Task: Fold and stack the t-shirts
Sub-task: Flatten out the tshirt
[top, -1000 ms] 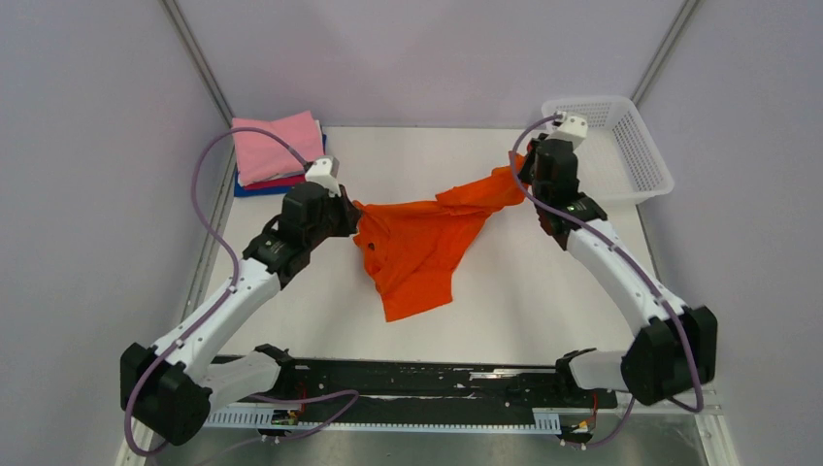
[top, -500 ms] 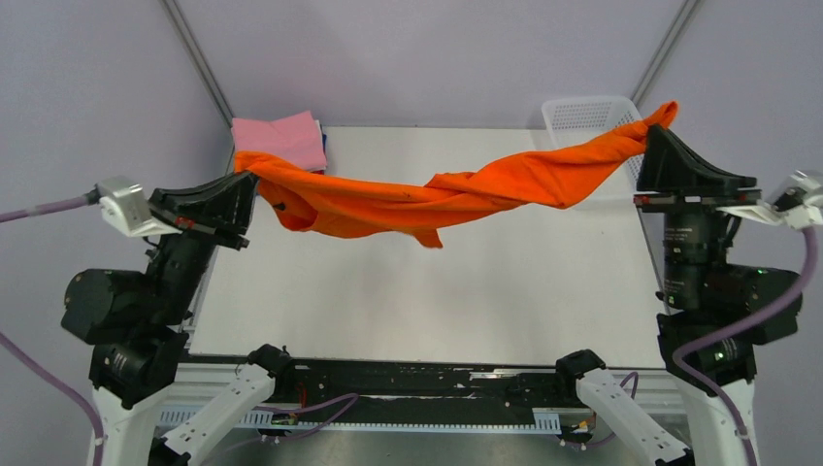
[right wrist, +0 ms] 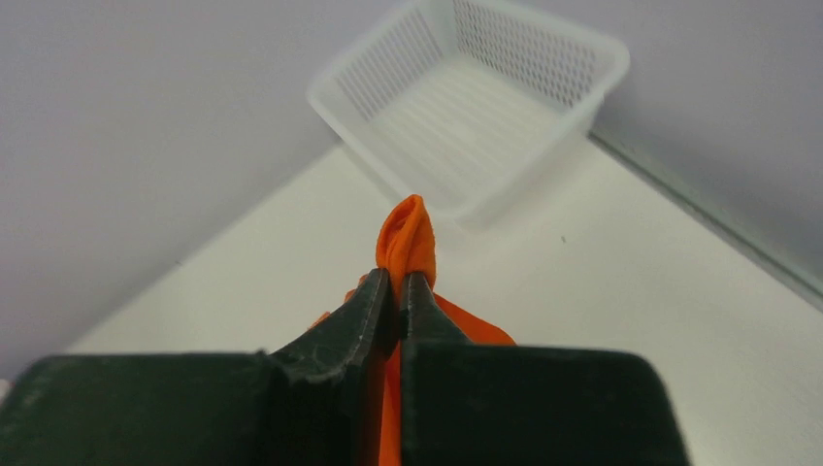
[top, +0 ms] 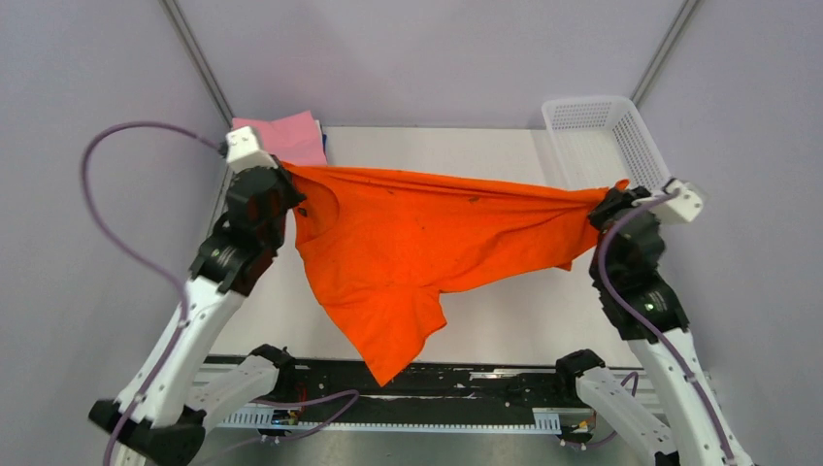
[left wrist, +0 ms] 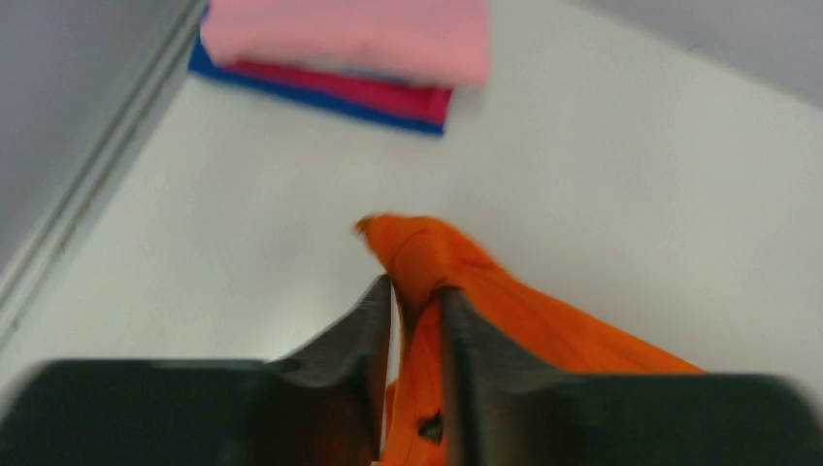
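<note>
Tension is running along the top edge of the orange t-shirt (top: 408, 243), which is hanging in the air above the counter (top: 505, 311), strung from nine o'clock to three o'clock. The left arm (top: 238, 248) is pinching one bunched corner, its jaws standing narrow with a wad of orange between them. The right arm (top: 636, 282) is doing the same at the far end, its jaws squeezed almost together on a thin twist of cloth. The body of the shirt is sagging toward six o'clock, and its lowest tip is dangling past the counter's near edge over the black rail (top: 437, 381) there.

The stack of folded shirts (top: 291, 136), pink on top, is sitting at eleven o'clock, just behind the left arm's end of the cloth. The white basket (top: 602, 136) is sitting at one o'clock.

I'm judging the grips to be the weak spot (each is holding only a small gathered nub). A hard pull could be dragging a corner free. The right end is looking gathered and twisted, so laying it down as it is might leave creases. The dangling tip could also be snagging on the rail or the cables.
</note>
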Available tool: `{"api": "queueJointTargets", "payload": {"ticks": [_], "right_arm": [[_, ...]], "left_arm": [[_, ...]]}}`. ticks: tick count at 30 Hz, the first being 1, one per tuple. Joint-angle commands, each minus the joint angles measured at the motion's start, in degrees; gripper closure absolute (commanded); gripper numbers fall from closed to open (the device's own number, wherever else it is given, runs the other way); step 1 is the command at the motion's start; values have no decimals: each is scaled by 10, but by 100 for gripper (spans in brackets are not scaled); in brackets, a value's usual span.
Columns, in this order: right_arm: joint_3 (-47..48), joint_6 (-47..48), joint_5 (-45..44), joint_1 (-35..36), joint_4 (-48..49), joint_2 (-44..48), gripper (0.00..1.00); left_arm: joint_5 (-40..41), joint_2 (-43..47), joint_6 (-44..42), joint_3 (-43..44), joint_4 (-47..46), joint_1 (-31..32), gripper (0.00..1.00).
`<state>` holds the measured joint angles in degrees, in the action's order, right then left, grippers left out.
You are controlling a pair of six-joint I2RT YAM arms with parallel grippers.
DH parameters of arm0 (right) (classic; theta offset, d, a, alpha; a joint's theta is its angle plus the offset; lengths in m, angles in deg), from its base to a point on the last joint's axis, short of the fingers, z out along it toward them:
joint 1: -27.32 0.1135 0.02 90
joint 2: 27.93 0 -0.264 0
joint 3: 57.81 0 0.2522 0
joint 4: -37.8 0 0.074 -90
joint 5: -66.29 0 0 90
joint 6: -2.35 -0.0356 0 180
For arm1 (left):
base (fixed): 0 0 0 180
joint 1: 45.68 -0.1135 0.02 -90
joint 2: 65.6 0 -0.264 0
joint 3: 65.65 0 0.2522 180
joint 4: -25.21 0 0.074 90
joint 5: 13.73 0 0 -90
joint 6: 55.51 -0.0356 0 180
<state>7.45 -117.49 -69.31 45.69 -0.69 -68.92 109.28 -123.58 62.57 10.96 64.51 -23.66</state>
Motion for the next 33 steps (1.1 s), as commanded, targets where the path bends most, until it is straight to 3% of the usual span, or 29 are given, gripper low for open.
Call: {"api": "queueJointTargets", "payload": {"ticks": [1,2,4,5,7,10,14,16,26,30,33], "right_arm": [[-102,-114,15,-44,-65,-38,55],[-108,-113,35,-62,-60,-65,36],[-95,-110,63,-90,-66,-115,4],[-83,-111,75,-97,-74,-132,1],[-70,-115,91,-100,-81,-150,0],[-61,-108,120,-101,-74,-163,0],[-70,-57,202,-101,-33,-169,0],[-81,-41,239,-101,-6,-174,0],[-104,-33,436,-100,31,-242,0],[-105,-24,499,-100,68,-301,0],[-86,-14,513,-100,91,-367,0]], "left_arm": [[-2,-93,39,-79,-40,-63,41],[-8,-112,40,-74,-50,-75,11],[-10,-168,48,-23,-2,-87,2],[-2,-196,54,0,21,-87,1],[-7,-209,55,51,59,-88,0],[-64,-182,54,41,65,-88,0],[-243,-130,71,-41,30,-82,0],[-287,-104,89,-100,7,-63,0],[-368,-14,140,-253,58,66,0],[-430,-30,151,-309,-37,79,0],[-398,-93,160,-306,-103,79,0]]}}
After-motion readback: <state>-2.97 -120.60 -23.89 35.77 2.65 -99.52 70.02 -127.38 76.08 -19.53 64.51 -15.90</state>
